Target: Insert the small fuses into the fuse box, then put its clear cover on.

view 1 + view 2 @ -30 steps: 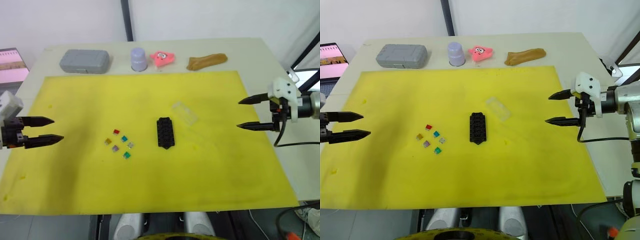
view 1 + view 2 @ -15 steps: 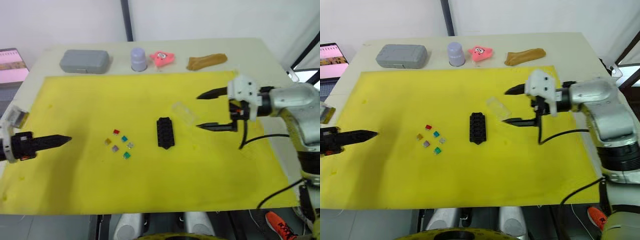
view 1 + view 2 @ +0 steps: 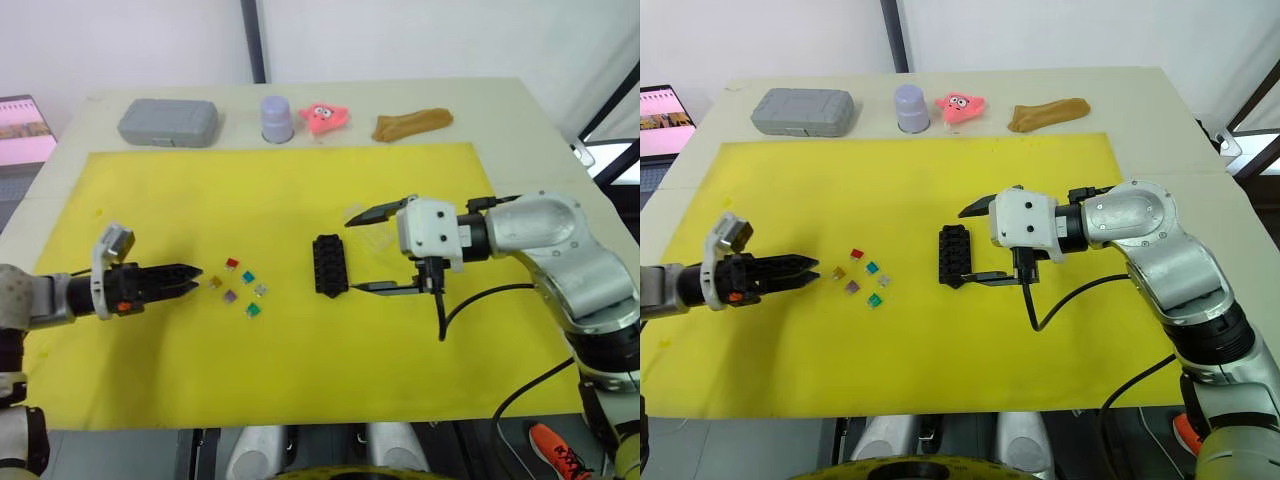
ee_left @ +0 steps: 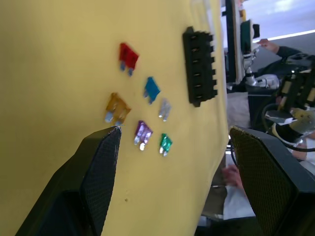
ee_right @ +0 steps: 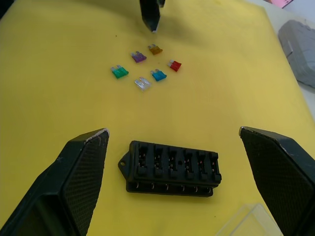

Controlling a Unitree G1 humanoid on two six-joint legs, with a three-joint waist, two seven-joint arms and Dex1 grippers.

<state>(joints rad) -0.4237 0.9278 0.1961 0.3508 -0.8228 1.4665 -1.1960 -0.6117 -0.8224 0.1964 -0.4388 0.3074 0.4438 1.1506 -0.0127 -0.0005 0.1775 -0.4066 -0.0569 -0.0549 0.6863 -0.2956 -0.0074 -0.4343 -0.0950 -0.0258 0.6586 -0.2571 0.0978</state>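
Observation:
The black fuse box lies flat mid-mat. My right gripper is open at its right side, one finger beyond the box and one nearer than it; in the right wrist view its fingers stand wide on either side of the fuse box. The clear cover lies just right of the box, under the right gripper. The small fuses lie loose to the box's left: red, teal, tan, grey, purple and green. My left gripper is open and empty, its tips right beside the tan fuse.
The yellow mat covers most of the table. Along the back edge stand a grey case, a lavender cup, a pink star toy and a brown lump. A laptop sits off the table's left.
My right gripper has swung left from the mat's right edge to the fuse box. My left gripper has moved right from the mat's left edge to the fuses, turning its wrist.

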